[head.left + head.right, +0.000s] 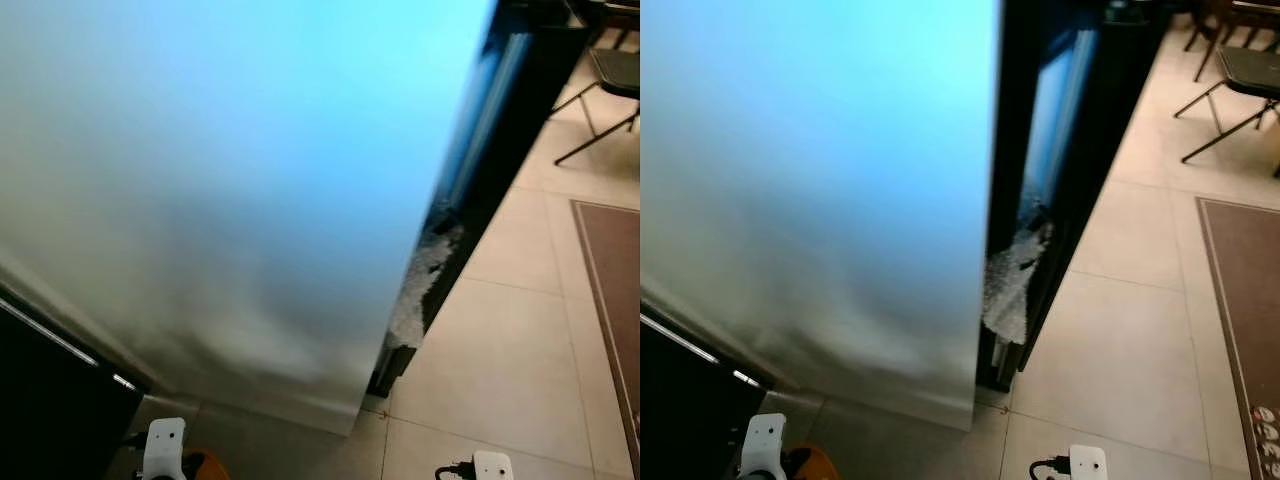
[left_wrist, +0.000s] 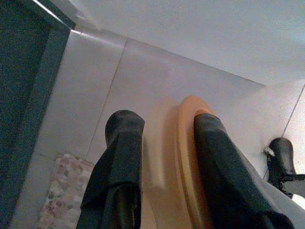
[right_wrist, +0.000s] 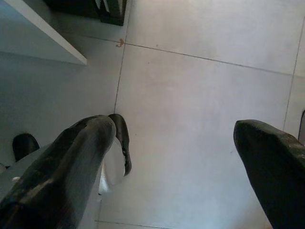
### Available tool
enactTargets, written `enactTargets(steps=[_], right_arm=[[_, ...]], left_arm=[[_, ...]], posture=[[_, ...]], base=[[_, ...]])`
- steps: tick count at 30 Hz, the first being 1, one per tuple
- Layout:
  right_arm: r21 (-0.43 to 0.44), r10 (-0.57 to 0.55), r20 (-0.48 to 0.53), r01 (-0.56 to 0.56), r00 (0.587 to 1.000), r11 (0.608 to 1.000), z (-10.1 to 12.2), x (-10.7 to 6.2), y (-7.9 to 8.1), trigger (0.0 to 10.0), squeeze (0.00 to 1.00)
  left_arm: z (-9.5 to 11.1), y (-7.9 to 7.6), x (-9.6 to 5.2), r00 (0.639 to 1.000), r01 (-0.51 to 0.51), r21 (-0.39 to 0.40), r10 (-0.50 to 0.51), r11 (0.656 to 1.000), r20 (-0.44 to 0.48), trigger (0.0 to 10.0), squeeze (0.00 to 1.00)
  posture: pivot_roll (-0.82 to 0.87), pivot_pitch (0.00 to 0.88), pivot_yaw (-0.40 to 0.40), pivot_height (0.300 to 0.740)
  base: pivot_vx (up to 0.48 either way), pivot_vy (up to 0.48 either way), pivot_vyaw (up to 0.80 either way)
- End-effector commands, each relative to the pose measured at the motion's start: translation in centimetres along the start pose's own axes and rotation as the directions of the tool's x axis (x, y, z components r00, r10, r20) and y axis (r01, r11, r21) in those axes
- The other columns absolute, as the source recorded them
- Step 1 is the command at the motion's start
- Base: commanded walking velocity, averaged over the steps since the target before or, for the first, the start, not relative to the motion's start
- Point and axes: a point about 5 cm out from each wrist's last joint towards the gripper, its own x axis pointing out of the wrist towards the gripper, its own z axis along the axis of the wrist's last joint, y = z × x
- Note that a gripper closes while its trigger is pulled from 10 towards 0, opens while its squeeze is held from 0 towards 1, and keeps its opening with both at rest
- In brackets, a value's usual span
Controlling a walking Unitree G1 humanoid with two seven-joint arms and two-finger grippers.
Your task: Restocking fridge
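The fridge's wide pale door (image 1: pixel 220 180) stands open across most of the eye views, and the dark fridge body (image 1: pixel 1060 150) shows behind its right edge. Something white and frosty (image 1: pixel 1015 275) sits low inside the opening. My left gripper (image 2: pixel 166 125) hangs low over the floor, shut on an orange object (image 2: pixel 187 152) that rests against one finger (image 2: pixel 217 162). That orange object (image 1: pixel 207 466) also peeks out beside my left wrist (image 1: pixel 165 445). My right gripper (image 3: pixel 175 129) hangs open over bare tiles, holding nothing.
Pale floor tiles (image 1: pixel 510 380) stretch to the right of the fridge. A brown rug (image 1: pixel 615 290) lies at the right edge, and a black folding chair (image 1: pixel 610 80) stands far right. A dark cabinet (image 1: pixel 50 400) is at the lower left. A floral mat (image 2: pixel 62 191) lies on the floor.
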Motion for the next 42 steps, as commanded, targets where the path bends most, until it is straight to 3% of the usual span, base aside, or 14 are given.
enactTargets(steps=[1, 8, 18, 27, 33, 36, 42], right_arm=[[0.006, 0.004, -0.032, -0.003, 0.999, 1.0, -0.9, -0.2, 0.1, 10.0, 0.0], [0.004, 0.007, -0.037, -0.007, 0.999, 1.0, -1.0, -0.2, 0.2, 10.0, 0.0], [0.008, 0.009, -0.027, -0.009, 1.0, 1.0, -0.7, -0.2, 0.3, 10.0, 0.0], [0.033, -0.02, 0.127, 0.016, 0.992, 0.999, 3.0, 0.5, 0.7, 10.0, 0.0], [0.107, -0.097, 0.308, 0.067, 0.946, 0.992, 6.1, 0.3, 0.1, 10.0, 0.0], [0.151, -0.156, 0.399, 0.103, 0.903, 0.983, 7.7, 0.0, -0.8, 10.0, 0.0], [0.097, -0.146, 0.535, 0.111, 0.832, 0.989, 9.9, -0.8, -0.9, 10.0, 0.0]], left_arm=[[-2.4, -0.8, -0.5, 0.996, 0.03, -0.007, -0.03, 1.0, -0.085, 10.0, 0.0], [-2.4, -0.7, -0.5, 0.996, 0.015, -0.007, -0.015, 1.0, -0.083, 10.0, 0.0], [-2.2, -0.7, -0.4, 0.997, 0.013, -0.002, -0.014, 1.0, -0.077, 10.0, 0.0], [-2.3, -0.7, -0.4, 0.997, 0.012, 0.0, -0.012, 1.0, -0.081, 10.0, 0.0], [-2.4, -0.7, -0.5, 0.996, 0.009, -0.003, -0.009, 1.0, -0.085, 10.0, 0.0], [-2.4, -0.7, -0.5, 0.996, 0.01, -0.004, -0.01, 1.0, -0.085, 10.0, 0.0], [-2.2, -0.7, -0.4, 0.997, 0.01, -0.002, -0.01, 1.0, -0.08, 10.0, 0.0]], posture=[[0.04, 0.131, 0.017, 0.74], [0.04, 0.132, 0.017, 0.74], [0.04, 0.134, 0.019, 0.74], [0.03, 0.132, 0.015, 0.74], [0.03, 0.132, 0.015, 0.74], [0.03, 0.13, 0.016, 0.74], [0.03, 0.129, 0.014, 0.74]], base=[[0.0, 0.0, -0.6], [0.0, -0.239, -0.75], [0.0, 0.0, 0.0], [0.0, 0.0, 0.0], [0.0, 0.0, 0.0], [0.0, 0.0, 0.0], [0.0, 0.0, 0.0]])
